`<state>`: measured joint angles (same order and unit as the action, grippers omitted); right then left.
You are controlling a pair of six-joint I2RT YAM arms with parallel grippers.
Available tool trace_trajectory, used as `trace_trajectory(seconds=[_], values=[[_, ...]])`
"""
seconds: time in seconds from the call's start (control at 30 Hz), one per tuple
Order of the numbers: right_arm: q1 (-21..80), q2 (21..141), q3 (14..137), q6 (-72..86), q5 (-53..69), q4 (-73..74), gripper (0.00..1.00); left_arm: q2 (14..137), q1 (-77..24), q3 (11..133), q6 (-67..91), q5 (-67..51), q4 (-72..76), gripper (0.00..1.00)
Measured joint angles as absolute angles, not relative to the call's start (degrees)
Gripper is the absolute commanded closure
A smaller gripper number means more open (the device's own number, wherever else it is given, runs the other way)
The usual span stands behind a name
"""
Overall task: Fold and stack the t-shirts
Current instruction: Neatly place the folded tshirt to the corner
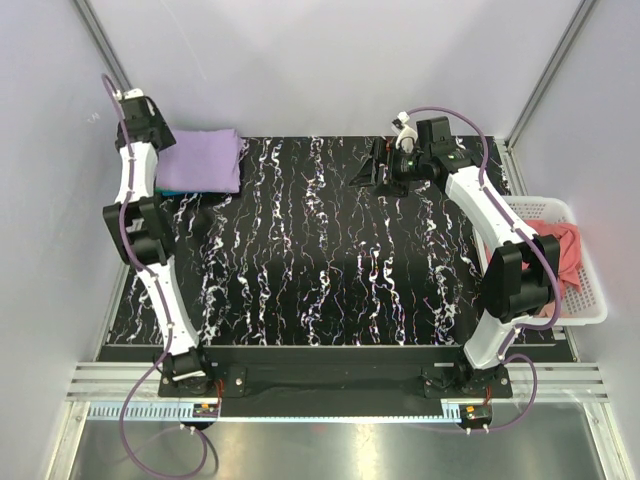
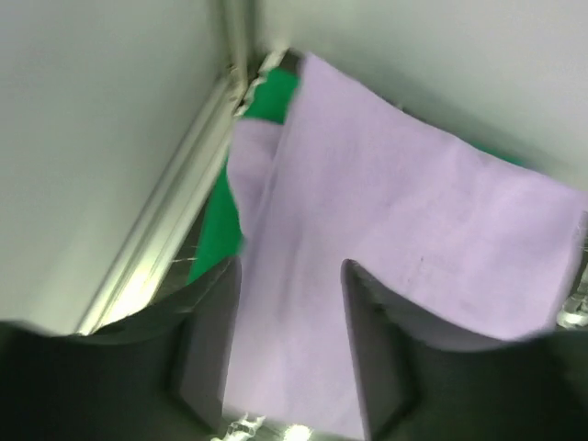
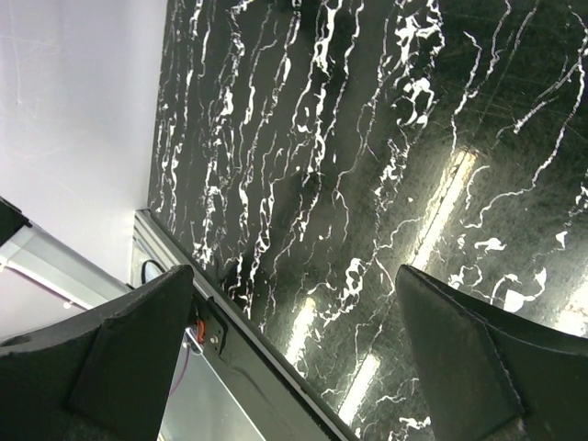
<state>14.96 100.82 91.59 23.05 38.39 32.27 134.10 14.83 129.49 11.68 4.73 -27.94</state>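
Positions are referenced to the black marbled table (image 1: 330, 270).

1. Off the table's right edge, a white lattice basket (image 1: 585, 300) contained a crumpled salmon pink t-shirt (image 1: 562, 250).
2. Above the table's far right area, the right gripper (image 3: 294, 276) hung with its jaws fully spread and empty.
3. At the table's far left corner, a folded light purple t-shirt (image 2: 386, 230) lay flat on a green t-shirt (image 2: 220, 230).
4. Over that stack, the left gripper (image 2: 292, 268) had its fingers (image 2: 213, 331) partly apart, with purple cloth visible in the gap and not pinched.

Bright even light, table (image 3: 457, 197) glare streaks, blurry left-wrist view
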Motion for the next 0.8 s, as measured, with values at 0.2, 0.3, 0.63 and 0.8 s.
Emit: trace_trajectory(seconds=[0.2, 0.3, 0.63, 0.8], values=[[14.96, 100.97, 91.83, 22.39, 37.98, 33.5, 0.0, 135.79, 15.81, 128.73, 13.78, 5.72, -28.69, 0.09], [14.96, 101.01, 92.18, 22.68, 36.67, 33.91, 0.0, 133.34, 14.04, 127.35, 13.98, 5.87, -30.48, 0.02], [14.46, 99.37, 94.08, 28.73, 28.88, 36.75, 0.0, 103.0, -4.69, 105.54, 17.58, 1.83, -35.64, 0.01], [14.24, 97.17, 97.17, 30.0, 24.51, 42.02, 0.0, 92.82, -17.21, 99.66, 19.55, -5.06, -35.79, 0.01]])
